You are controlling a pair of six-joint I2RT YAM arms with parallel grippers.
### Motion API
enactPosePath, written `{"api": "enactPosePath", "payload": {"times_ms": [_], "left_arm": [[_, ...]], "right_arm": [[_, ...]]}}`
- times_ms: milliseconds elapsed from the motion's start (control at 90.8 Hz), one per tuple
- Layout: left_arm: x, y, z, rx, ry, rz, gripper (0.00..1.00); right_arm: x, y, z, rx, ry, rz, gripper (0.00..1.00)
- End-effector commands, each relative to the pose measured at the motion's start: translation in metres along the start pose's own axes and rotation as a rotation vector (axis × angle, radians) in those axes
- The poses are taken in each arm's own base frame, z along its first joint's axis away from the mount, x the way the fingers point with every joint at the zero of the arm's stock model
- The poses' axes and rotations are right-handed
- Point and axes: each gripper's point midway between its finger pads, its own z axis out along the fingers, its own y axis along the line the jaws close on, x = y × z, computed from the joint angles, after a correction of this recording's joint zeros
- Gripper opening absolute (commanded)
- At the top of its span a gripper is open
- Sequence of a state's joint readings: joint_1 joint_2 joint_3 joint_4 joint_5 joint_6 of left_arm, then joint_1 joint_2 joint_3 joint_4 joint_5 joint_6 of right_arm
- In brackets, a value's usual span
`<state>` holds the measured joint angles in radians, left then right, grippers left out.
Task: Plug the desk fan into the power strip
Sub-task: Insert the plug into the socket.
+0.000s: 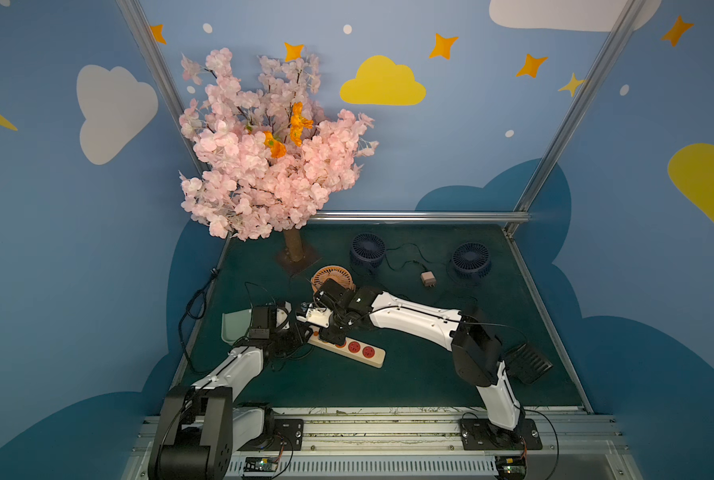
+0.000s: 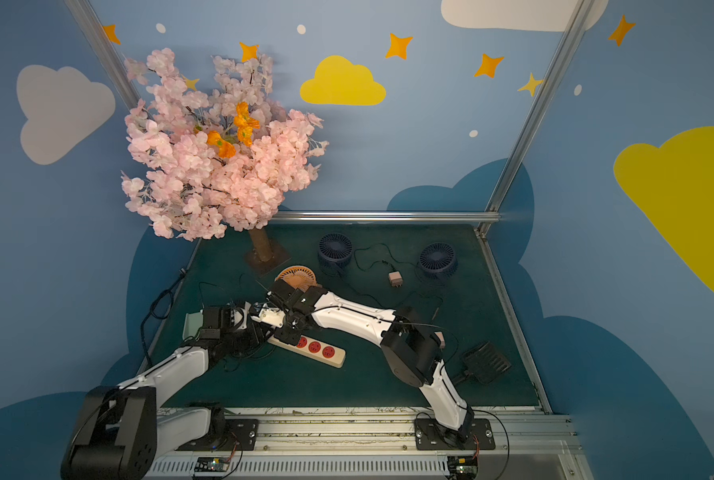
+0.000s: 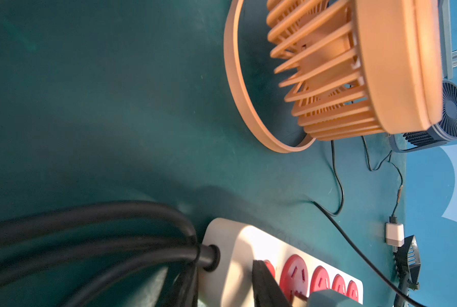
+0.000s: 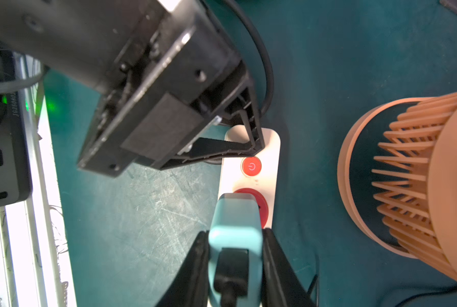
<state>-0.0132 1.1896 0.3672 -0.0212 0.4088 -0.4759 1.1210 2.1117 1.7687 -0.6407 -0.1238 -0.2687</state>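
With the left fingers (image 4: 216, 147), pinning the cord end of the power strip (image 4: 271, 171) to the counter (image 4: 142, 212), likely against sliding; cannot tell whether spread or closed. With the right fingers (image 4: 272, 257), pinching a teal plug (image 4: 234, 220) tilted and off to one side of the first socket (image 4: 265, 210), not yet lined up with its holes.

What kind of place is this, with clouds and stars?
Probably a robot training booth decorated like a nursery: painted cloud walls, a fake blossom tree, and two robot arms on a rail.
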Motion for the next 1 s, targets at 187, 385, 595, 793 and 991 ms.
{"api": "enactPosePath", "payload": {"times_ms": [187,385,595,793,991], "left_arm": [[0.006,0.004,0.001,-0.011,0.029,0.003,0.37],[0.007,0.004,0.002,-0.009,0.032,0.002,0.37],[0.006,0.004,0.002,-0.009,0.032,0.002,0.37],[0.006,0.004,0.003,-0.010,0.036,-0.001,0.36],[0.007,0.004,0.004,-0.009,0.036,0.000,0.36]], "right_arm": [[0.045,0.001,0.035,-0.008,0.127,0.006,0.00],[0.071,0.002,0.050,0.000,0.181,0.013,0.00],[0.085,0.004,0.053,0.016,0.171,-0.036,0.00],[0.103,0.007,0.064,0.016,0.215,-0.047,0.00],[0.120,0.006,0.067,0.029,0.241,-0.037,0.00]]}}
